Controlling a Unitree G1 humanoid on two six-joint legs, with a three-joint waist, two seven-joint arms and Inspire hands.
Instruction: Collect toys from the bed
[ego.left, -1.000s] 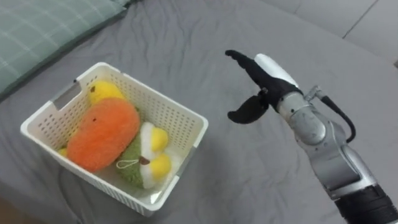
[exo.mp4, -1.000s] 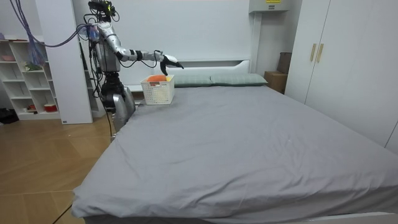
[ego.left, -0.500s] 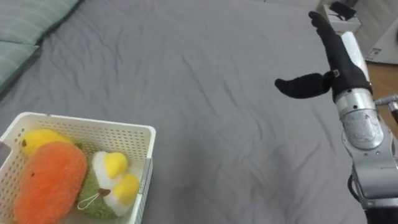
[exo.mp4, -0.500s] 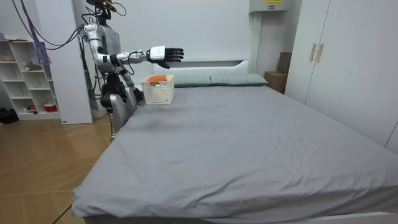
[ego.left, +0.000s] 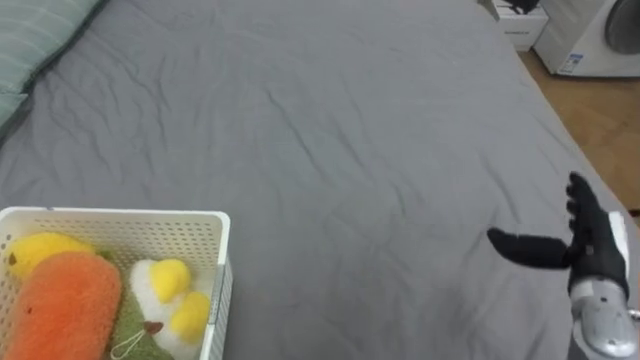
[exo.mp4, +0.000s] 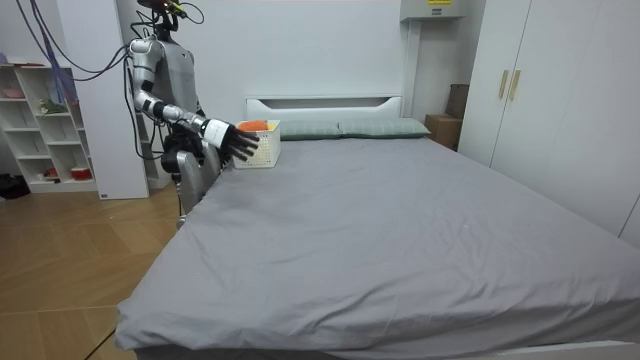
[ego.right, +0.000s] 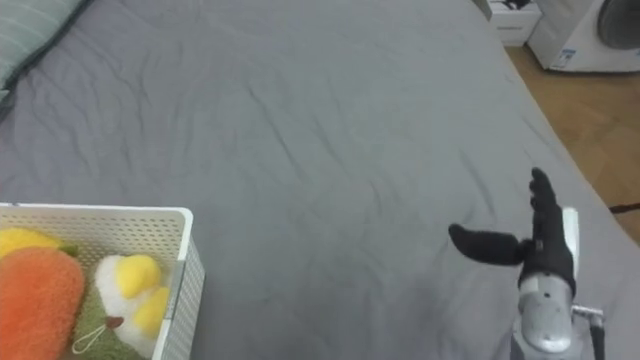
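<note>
I hold the right hand (ego.left: 593, 250) spread wide open and empty near the bed's (ego.left: 330, 120) side edge, with the toys (ego.left: 70, 305) in the white basket (ego.left: 120, 216) at its head-end corner.

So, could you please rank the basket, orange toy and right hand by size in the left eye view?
Basket is largest. Orange toy and right hand look about alike; the toy is cropped, so unranked.

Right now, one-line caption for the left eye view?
Right hand open over grey bed; plush toys sit in white basket.
</note>
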